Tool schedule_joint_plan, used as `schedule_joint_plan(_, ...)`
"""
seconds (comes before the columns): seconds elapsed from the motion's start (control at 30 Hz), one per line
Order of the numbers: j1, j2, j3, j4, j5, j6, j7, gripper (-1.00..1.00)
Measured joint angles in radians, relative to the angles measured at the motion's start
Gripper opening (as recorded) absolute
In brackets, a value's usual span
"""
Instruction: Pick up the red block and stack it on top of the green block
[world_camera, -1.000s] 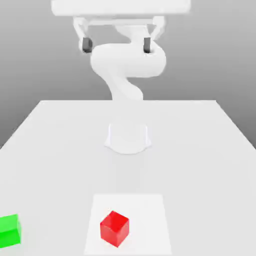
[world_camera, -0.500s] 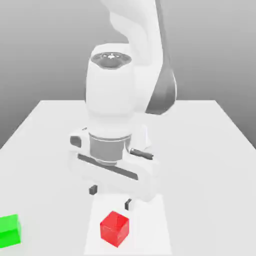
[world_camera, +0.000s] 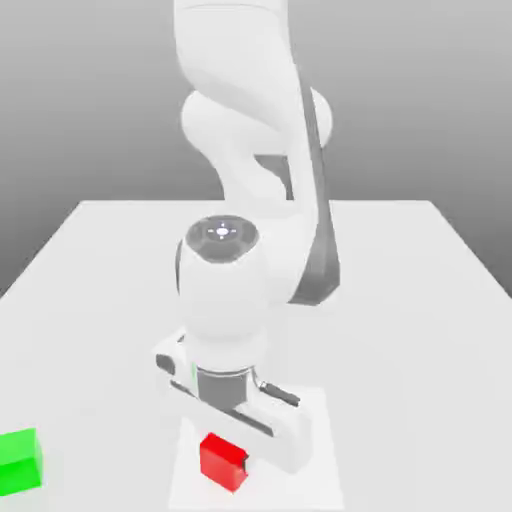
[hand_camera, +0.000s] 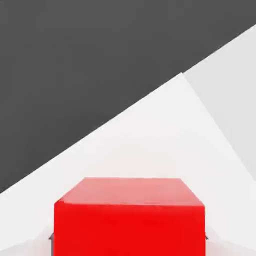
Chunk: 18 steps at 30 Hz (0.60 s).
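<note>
Nearest the exterior camera, the red block (world_camera: 222, 461) is sitting on a paler square patch (world_camera: 320, 470) of the tabletop (world_camera: 400, 300), with the jaws (world_camera: 228, 450) of the white arm (world_camera: 245, 200) reaching down around it; whether they are pressing on its sides I cannot tell. Well apart, toward the exterior view's left, the green block (world_camera: 20, 461) is resting on the tabletop. From the hand view, the red block (hand_camera: 130, 217) is looming close.
</note>
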Motion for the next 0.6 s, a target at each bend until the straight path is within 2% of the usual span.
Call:
schedule_joint_plan(0.1, -0.022, -0.081, -0.006, 0.004, 0.028, -0.086, -0.01, -1.0)
schedule_joint_plan(0.33, -0.194, -0.039, -0.172, 0.174, 0.098, -0.215, 0.052, -1.0)
schedule_joint_plan(0.47, -0.271, 0.106, -0.212, 0.257, 0.155, -0.156, 0.058, -1.0)
schedule_joint_plan(0.5, -0.278, 0.129, -0.211, 0.262, 0.163, -0.138, 0.055, 1.0)
schedule_joint_plan(0.6, -0.278, 0.129, -0.211, 0.262, 0.163, -0.138, 0.055, 1.0)
